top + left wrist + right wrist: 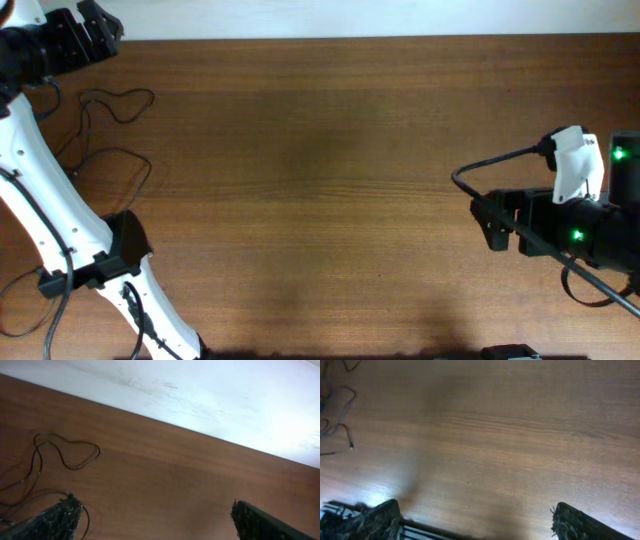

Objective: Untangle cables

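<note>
The cables (118, 103) are thin black cords lying loose in open loops on the brown table at the far left, partly hidden under my left arm. In the left wrist view the cables (67, 455) lie ahead and to the left, and one strand runs beside the left finger. My left gripper (108, 30) is open and empty at the far left corner, just beyond the cables (155, 521). My right gripper (486, 222) is open and empty at the right side, far from them (477, 522). The right wrist view shows the cables (337, 407) in its top left corner, with a small plug end.
A white wall (210, 395) borders the table's far edge. The left arm's white links and base (110, 250) stand at the front left, with thicker black arm cables beside them. The right arm's thick black cable (490, 165) arcs over the table at the right.
</note>
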Robot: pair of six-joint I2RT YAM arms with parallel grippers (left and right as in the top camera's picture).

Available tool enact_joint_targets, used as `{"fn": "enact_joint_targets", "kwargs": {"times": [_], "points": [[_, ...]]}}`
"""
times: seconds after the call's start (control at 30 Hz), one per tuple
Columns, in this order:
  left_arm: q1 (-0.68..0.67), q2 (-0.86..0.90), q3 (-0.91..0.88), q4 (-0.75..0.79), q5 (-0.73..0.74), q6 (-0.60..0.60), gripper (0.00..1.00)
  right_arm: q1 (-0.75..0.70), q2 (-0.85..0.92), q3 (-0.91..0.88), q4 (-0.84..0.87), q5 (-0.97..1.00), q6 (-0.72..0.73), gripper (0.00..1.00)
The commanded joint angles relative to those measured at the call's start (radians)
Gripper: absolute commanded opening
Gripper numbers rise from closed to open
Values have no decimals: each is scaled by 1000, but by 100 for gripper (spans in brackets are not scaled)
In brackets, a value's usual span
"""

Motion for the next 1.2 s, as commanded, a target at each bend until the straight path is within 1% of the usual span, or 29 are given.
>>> {"fn": "enact_joint_targets", "kwargs": {"times": [0.0,0.03,0.1,0.13,0.17,0.2,0.23,0.27,0.3,0.33,0.43,0.47,0.63,0.7,0.77,1.17], "points": [[4,-5,1,0,10,9,99,3,5,3,45,69,2,99],[4,-5,1,0,10,9,99,2,-2,-34,142,126,2,99],[4,-5,1,0,10,9,99,2,-121,-241,385,204,-2,99],[4,-5,1,0,10,9,99,2,-205,-367,492,207,-2,99],[4,-5,1,0,10,9,99,0,-328,-541,633,206,-2,99],[4,-5,1,0,10,9,99,-13,-428,-677,729,191,-1,99],[4,-5,1,0,10,9,99,-55,-573,-874,855,147,-1,99],[4,-5,1,0,10,9,99,-76,-649,-976,914,127,-1,99],[4,-5,1,0,10,9,99,-98,-776,-1148,1003,108,2,99],[4,-5,1,0,10,9,99,-98,-863,-1267,1060,107,2,99],[4,-5,1,0,10,9,99,-98,-1035,-1516,1240,92,2,99],[4,-5,1,0,10,9,99,-98,-1081,-1605,1339,92,2,99],[4,-5,1,0,10,9,99,-96,-1172,-1824,1641,100,2,99],[4,-5,1,0,10,9,99,-96,-1172,-1827,1631,106,-1,99],[4,-5,1,0,10,9,99,-96,-1171,-1827,1568,108,3,99],[4,-5,1,0,10,9,99,-96,-1172,-1827,1573,101,2,99]]}}
